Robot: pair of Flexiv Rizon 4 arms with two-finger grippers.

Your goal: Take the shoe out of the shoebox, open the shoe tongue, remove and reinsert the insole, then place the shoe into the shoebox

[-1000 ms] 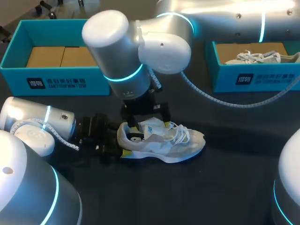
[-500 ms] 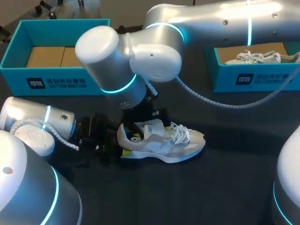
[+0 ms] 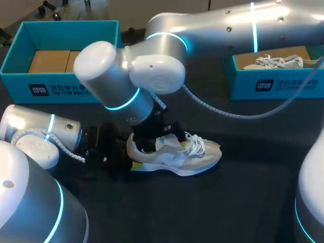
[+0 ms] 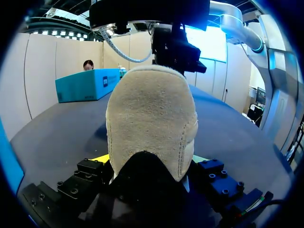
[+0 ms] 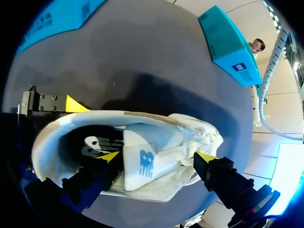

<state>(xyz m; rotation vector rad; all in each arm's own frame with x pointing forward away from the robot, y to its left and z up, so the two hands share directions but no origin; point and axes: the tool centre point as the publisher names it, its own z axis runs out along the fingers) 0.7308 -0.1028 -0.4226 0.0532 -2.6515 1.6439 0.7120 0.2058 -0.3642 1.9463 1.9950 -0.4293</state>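
A white and grey shoe [image 3: 190, 157] lies on its sole mid-table, toe to the right. My left gripper [image 3: 121, 152] holds its heel [image 4: 152, 114], a finger on each side [image 4: 151, 159]; one yellow fingertip [image 5: 76, 103] presses the shoe's side. From above, my right gripper [image 3: 161, 136] hangs over the shoe's mouth, open [image 5: 157, 156]. One of its fingers [image 5: 110, 156] is inside the opening beside the tongue [image 5: 142, 159]. The other finger [image 5: 205, 156] is at the front of the tongue, by the laces. The insole is dark inside the opening [image 5: 88, 142].
A teal shoebox [image 3: 66, 88] with brown cardboard inside stands at the back left. A second teal box [image 3: 273, 83] at the back right holds another white shoe [image 3: 278, 62]. My right arm's elbow [image 3: 126, 76] and cable [image 3: 228, 111] hang over the table's middle.
My right arm has swung left and lowered, bringing its gripper down into the shoe's mouth and over the tongue. The shoe and my left gripper have stayed put.
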